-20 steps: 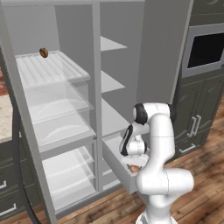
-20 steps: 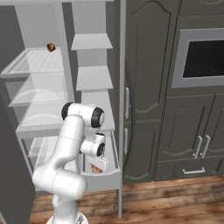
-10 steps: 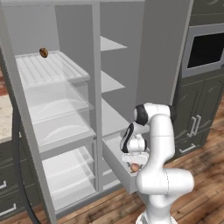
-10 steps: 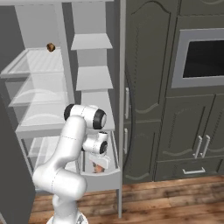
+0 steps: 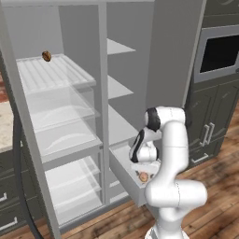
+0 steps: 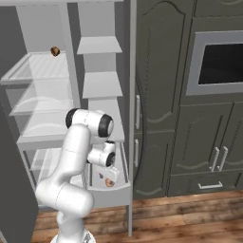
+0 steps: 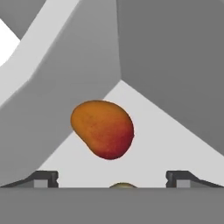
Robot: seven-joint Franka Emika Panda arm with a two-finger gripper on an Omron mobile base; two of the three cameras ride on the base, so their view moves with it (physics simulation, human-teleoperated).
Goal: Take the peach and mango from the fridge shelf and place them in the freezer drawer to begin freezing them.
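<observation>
The peach (image 5: pixel 144 176) (image 6: pixel 109 182) lies on the floor of the pulled-out freezer drawer (image 5: pixel 122 173) (image 6: pixel 112 195). In the hand view the peach (image 7: pixel 103 129) is an orange-red oval resting in a corner of the drawer (image 7: pixel 170 144). My gripper (image 5: pixel 140 166) (image 6: pixel 105 173) (image 7: pixel 113 177) hangs just above it, open, the fingertips (image 7: pixel 45 177) wide apart and touching nothing. The mango (image 5: pixel 46 56) (image 6: pixel 55 51) sits at the back of the ribbed fridge shelf (image 5: pixel 58 74) (image 6: pixel 33 71), high up to the left.
The open fridge door (image 5: pixel 21 154) stands at the left. Clear bins (image 5: pixel 65 112) and grey shelves (image 5: pixel 119 88) sit under and beside the ribbed shelf. Dark cabinets (image 6: pixel 209 142) with a built-in oven (image 6: pixel 218 61) stand to the right.
The hand has shifted slightly over the drawer. The peach lies in the same place in the drawer and the mango has not moved.
</observation>
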